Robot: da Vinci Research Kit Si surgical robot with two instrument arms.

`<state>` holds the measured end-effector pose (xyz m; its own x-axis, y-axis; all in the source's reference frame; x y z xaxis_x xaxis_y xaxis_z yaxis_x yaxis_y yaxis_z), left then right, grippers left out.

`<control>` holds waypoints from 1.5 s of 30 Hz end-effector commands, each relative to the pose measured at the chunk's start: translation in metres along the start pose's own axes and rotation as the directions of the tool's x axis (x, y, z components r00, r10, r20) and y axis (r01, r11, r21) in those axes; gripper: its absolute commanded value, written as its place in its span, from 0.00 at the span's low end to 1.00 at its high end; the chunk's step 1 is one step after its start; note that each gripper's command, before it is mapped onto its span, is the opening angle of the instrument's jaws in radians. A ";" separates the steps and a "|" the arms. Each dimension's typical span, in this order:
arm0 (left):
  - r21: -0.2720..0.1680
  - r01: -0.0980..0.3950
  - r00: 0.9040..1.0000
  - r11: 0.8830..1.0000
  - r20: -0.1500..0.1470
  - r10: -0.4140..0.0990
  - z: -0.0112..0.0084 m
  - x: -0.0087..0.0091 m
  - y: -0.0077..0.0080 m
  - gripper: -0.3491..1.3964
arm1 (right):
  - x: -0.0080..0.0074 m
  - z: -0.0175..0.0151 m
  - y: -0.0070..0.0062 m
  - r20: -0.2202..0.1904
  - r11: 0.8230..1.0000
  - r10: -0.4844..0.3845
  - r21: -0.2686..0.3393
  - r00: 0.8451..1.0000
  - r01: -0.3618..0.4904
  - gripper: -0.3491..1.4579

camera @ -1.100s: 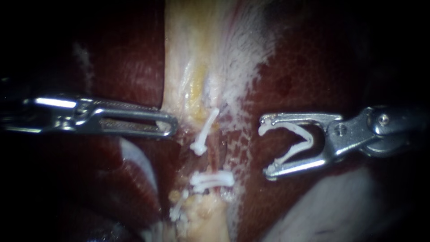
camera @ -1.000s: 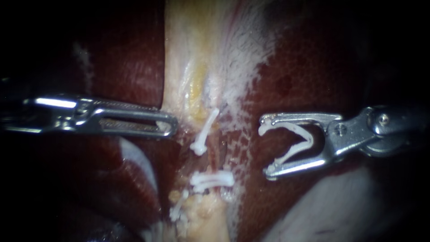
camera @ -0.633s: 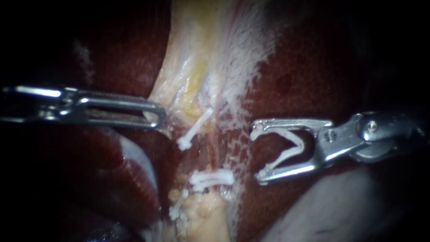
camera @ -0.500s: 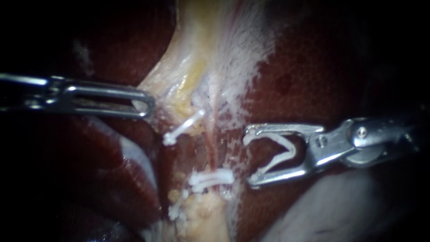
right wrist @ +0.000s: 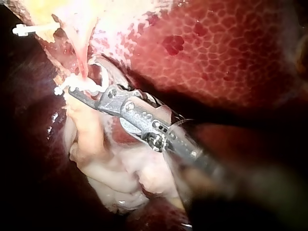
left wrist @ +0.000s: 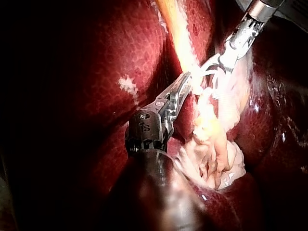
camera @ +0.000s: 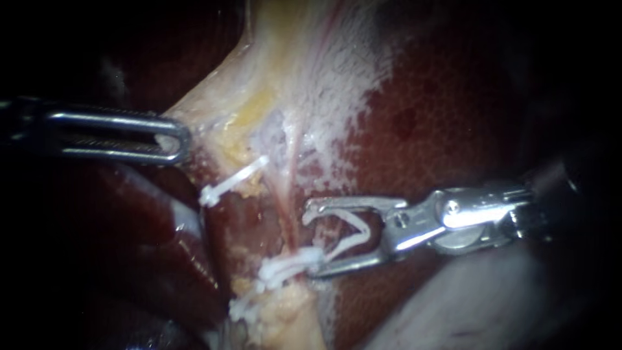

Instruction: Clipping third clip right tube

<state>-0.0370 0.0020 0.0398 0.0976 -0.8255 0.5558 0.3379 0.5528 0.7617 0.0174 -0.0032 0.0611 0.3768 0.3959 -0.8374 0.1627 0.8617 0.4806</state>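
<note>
Left instrument (camera: 176, 138) clamps pale tissue (camera: 214, 110); right instrument (camera: 310, 240), jaws spread wide, holds a clip (camera: 364, 227).

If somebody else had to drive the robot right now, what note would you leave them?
The left instrument has its jaws shut on pale tissue, drawn out to its side.
The right instrument holds an open clip between its jaws, mouth facing the pink tube, not yet around it.
Done: an upper clip and lower clips sit closed on the tissue.
Left: slide the open clip over the tube, squeeze it shut, then back away.
</note>
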 end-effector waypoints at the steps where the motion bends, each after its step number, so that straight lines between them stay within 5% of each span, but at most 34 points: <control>1: -0.001 -0.001 1.000 1.000 0.000 0.001 0.0001 0.0001 0.0000 0.00 | 0.0001 0.0003 0.0001 0.001 1.000 0.000 0.002 1.000 0.000 0.52; 27: 0.003 -0.002 1.000 1.000 -0.001 0.002 0.0003 0.0002 -0.0003 0.00 | 0.0020 0.0016 -0.0005 0.002 0.998 0.046 0.042 0.999 -0.046 0.45; 36: 0.003 -0.002 1.000 1.000 -0.001 0.002 0.0003 0.0002 -0.0003 0.00 | 0.0011 0.0008 -0.0004 0.004 0.995 0.090 0.033 0.996 -0.090 0.14; 45: 0.003 -0.002 1.000 1.000 -0.001 0.002 0.0003 0.0002 -0.0004 0.00 | 0.0009 0.0005 0.0000 0.004 0.995 0.090 0.034 0.996 -0.090 0.02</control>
<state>-0.0374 0.0017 0.0397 0.0995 -0.8248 0.5565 0.3343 0.5545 0.7621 0.0182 -0.0030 0.0605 0.3934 0.4708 -0.7897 0.1592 0.8111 0.5629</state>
